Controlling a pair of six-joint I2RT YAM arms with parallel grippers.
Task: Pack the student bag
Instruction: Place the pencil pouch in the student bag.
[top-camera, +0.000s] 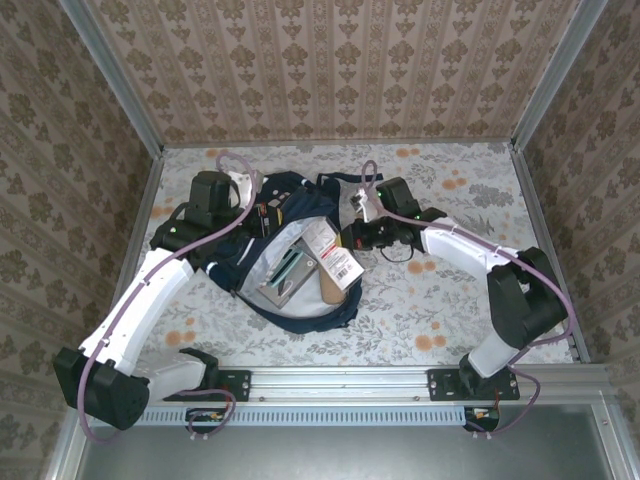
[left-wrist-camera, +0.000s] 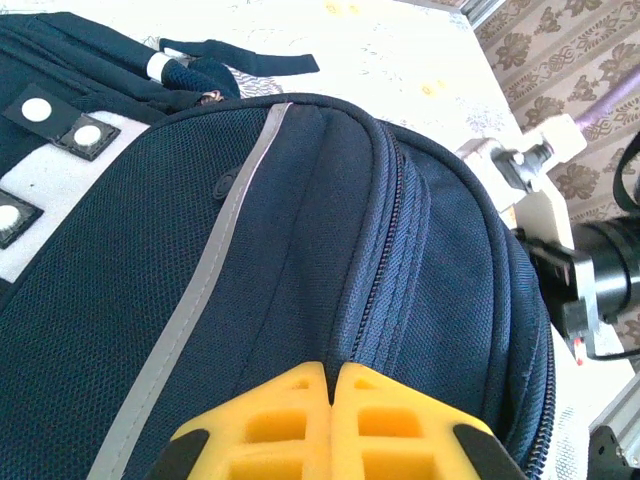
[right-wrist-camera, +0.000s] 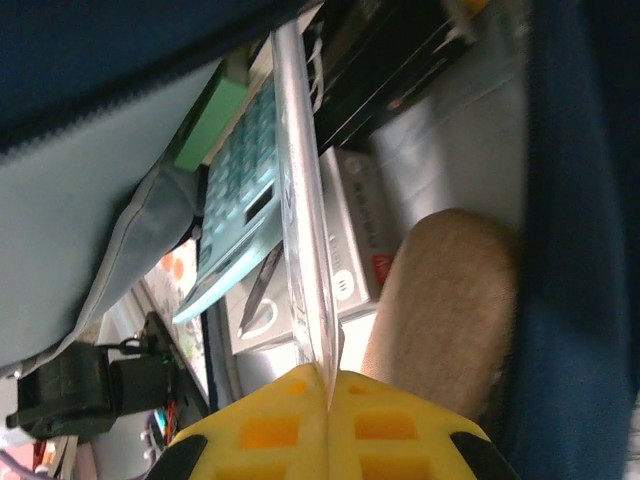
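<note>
Packing under way: left gripper pinching a fold of the student bag, right gripper pinching a clear packet inside it; next, likely lower and release

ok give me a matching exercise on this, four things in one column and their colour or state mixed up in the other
Things
1. student bag
2. calculator
3. oblong case
4. right gripper

Colour or state
A. teal green, inside the bag
B. shut on the edge of a clear plastic pack
C. navy blue, mouth open
D. tan brown, inside the bag

Pairs: 1-C, 2-A, 3-D, 4-B
</note>
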